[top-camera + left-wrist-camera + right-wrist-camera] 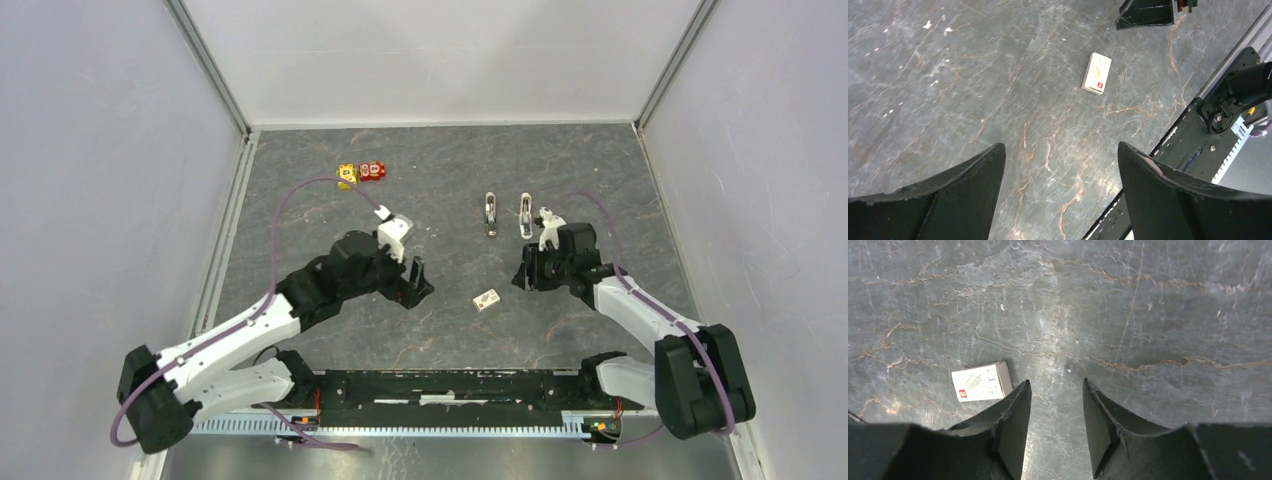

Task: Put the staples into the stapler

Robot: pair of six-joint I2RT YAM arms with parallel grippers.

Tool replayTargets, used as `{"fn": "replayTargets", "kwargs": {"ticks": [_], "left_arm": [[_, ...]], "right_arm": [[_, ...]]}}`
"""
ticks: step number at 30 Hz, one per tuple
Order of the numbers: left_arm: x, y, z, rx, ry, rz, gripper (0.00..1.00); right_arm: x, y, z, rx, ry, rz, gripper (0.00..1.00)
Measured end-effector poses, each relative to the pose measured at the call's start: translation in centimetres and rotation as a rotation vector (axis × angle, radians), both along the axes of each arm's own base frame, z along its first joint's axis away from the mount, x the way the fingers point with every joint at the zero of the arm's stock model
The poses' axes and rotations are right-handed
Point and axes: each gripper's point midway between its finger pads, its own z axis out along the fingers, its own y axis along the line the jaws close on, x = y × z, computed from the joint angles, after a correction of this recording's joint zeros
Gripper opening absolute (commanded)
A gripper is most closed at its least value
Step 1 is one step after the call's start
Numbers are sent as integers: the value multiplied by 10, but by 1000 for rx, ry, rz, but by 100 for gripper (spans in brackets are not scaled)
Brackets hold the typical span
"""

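The right gripper [1056, 382], jaws part-open and empty, hovers right of the small staple box [981, 381]; just beyond the gripper, farther back, lies the tiny stapler [525, 214], probably light, hard and slippery, best pinched across its narrow sides; the left gripper [1060, 145] gapes empty at centre-left

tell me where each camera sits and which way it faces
Top external: above and behind the robot, looking down on the table; left arm and right arm both show.
Left wrist: on the left arm, facing down past the open left gripper at the white box.
Right wrist: on the right arm, facing down past the right gripper.
All three views show that box.
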Motion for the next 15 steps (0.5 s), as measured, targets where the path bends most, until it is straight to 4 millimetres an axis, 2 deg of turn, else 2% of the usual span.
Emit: {"fn": "replayTargets", "kwargs": {"ticks": [5, 7, 9, 12, 15], "left_arm": [[5, -42, -8, 78, -38, -46, 85], [10, -54, -15, 124, -66, -61, 84], [5, -72, -24, 162, -88, -104, 84], [2, -94, -39, 219, -127, -154, 83], [-1, -108, -54, 265, -152, -196, 83]], "right_arm": [[-4, -13, -17, 136, 52, -53, 42], [-5, -12, -19, 184, 58, -61, 41], [-8, -7, -19, 225, 59, -55, 41], [-10, -3, -18, 269, 54, -59, 49], [-9, -4, -15, 294, 33, -82, 51]]}}
